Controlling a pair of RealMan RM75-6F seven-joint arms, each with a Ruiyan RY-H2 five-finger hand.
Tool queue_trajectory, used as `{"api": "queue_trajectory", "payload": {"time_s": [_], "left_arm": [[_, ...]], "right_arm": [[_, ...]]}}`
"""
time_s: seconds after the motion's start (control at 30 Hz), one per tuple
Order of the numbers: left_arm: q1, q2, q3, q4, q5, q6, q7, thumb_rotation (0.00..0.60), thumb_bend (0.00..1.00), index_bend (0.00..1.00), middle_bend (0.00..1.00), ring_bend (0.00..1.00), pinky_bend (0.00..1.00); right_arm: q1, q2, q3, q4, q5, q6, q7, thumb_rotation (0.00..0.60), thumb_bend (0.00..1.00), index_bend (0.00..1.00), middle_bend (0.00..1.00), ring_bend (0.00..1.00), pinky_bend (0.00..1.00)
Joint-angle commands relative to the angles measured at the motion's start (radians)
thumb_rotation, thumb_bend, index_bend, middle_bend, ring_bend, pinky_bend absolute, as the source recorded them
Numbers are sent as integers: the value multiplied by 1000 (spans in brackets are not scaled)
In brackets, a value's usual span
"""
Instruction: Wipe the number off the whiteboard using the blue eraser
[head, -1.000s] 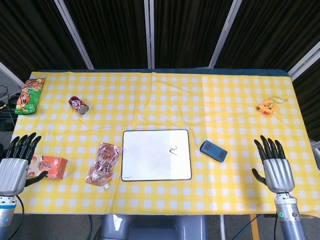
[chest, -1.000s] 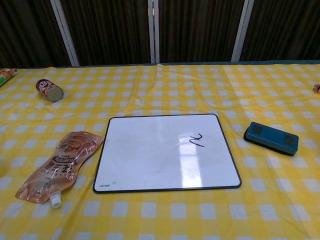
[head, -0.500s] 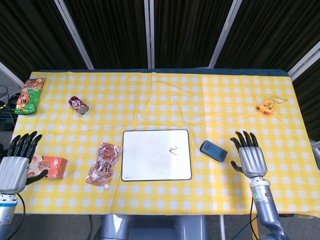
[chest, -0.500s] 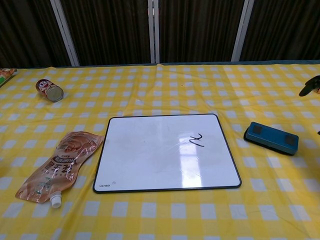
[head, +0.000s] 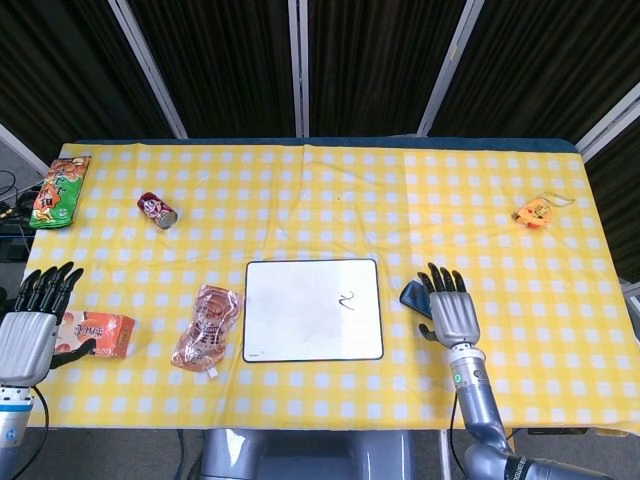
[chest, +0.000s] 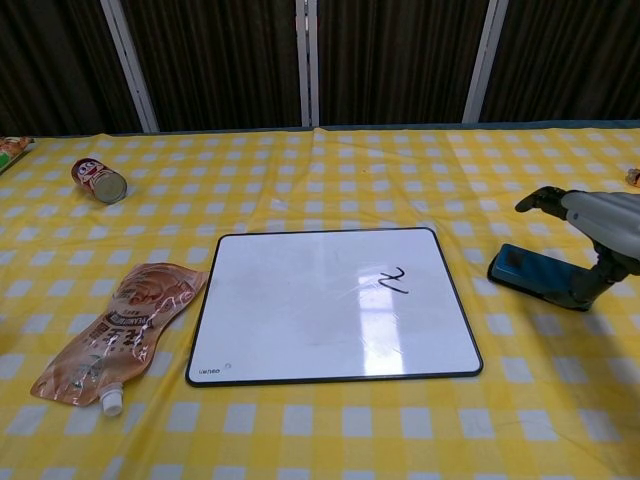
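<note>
The whiteboard (head: 300, 315) (chest: 320, 320) lies flat at the table's front middle, with a small black number (head: 347, 300) (chest: 392, 280) on its right half. To its right lies the blue eraser (head: 412, 293) (chest: 532, 275). My right hand (head: 452, 312) (chest: 598, 218) hovers over the eraser's right part with its fingers spread, holding nothing, and hides most of the eraser in the head view. At the front left edge my left hand (head: 30, 335) is empty, fingers apart; the chest view does not show it.
An orange snack box (head: 100, 333) lies beside my left hand. A tan pouch (head: 208, 328) (chest: 120, 335) lies left of the whiteboard. A red can (head: 157, 210) (chest: 99, 180), a snack bag (head: 60, 190) and an orange packet (head: 535, 212) lie further back.
My right hand has moved left from the front right edge and now hangs over the eraser. The left hand, the board and the eraser have stayed in place.
</note>
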Motion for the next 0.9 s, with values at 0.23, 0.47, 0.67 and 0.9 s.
{"api": "queue_trajectory", "payload": {"time_s": [0.23,0.47,0.67,0.9], "left_arm": [[-3,-4,1,3,-6,-9,8,600,126,0,0,0,0],[-5,-11,3,4,-6,-11,21,600,126,0,0,0,0],[-4,-12,3,6,-8,-10,20,600,126,0,0,0,0],[-7,-13,1,10,-13,-13,13,600,126,0,0,0,0]], "right_arm": [[13,-16,-7,79,41,-20,47,600,152,107,0,0,0],[22,-20,-8,136,62,-43,84,600,153,107,0,0,0],[36,-39,-1,198,73,-45,97,600,158,107,0,0,0],[57,-45,19,237,104,-48,85,600,208,126,2,0,5]]}}
